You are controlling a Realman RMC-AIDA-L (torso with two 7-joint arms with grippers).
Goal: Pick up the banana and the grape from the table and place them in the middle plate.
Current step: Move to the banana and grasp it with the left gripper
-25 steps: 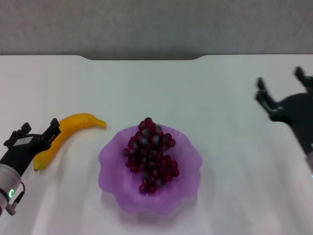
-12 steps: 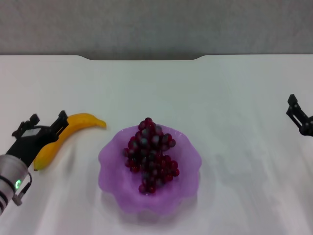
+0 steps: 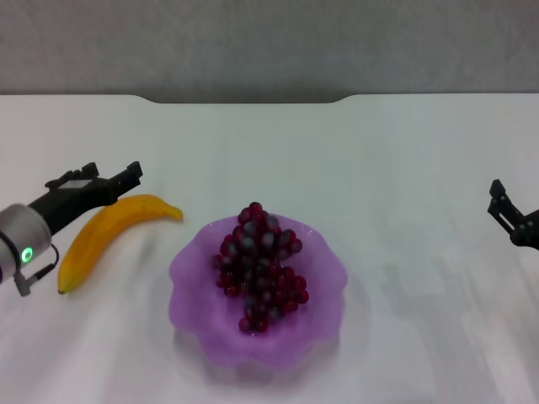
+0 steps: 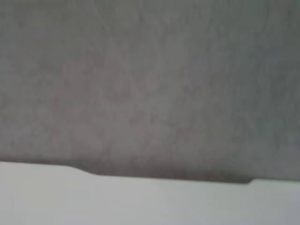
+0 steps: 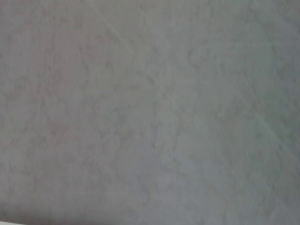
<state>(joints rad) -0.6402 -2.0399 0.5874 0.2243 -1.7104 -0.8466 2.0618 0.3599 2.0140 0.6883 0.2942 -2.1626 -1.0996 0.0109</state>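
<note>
The yellow banana (image 3: pixel 108 234) lies on the white table (image 3: pixel 404 151), to the left of the plate. The dark red grape bunch (image 3: pixel 259 265) lies inside the light purple scalloped plate (image 3: pixel 324 328) at the middle front. My left gripper (image 3: pixel 101 176) is open and empty. It is level with the banana's far end and just behind it, fingers pointing right. My right gripper (image 3: pixel 498 202) is open and empty at the right edge of the head view, far from the plate. Neither wrist view shows the fruit or the plate.
The table's notched far edge (image 3: pixel 244 101) meets a grey wall. It also shows in the left wrist view (image 4: pixel 164 180). The right wrist view shows only grey wall.
My left gripper has moved forward and right, from the banana's near left end to behind its far end. My right gripper has drawn back to the right edge. Banana and grapes have not moved.
</note>
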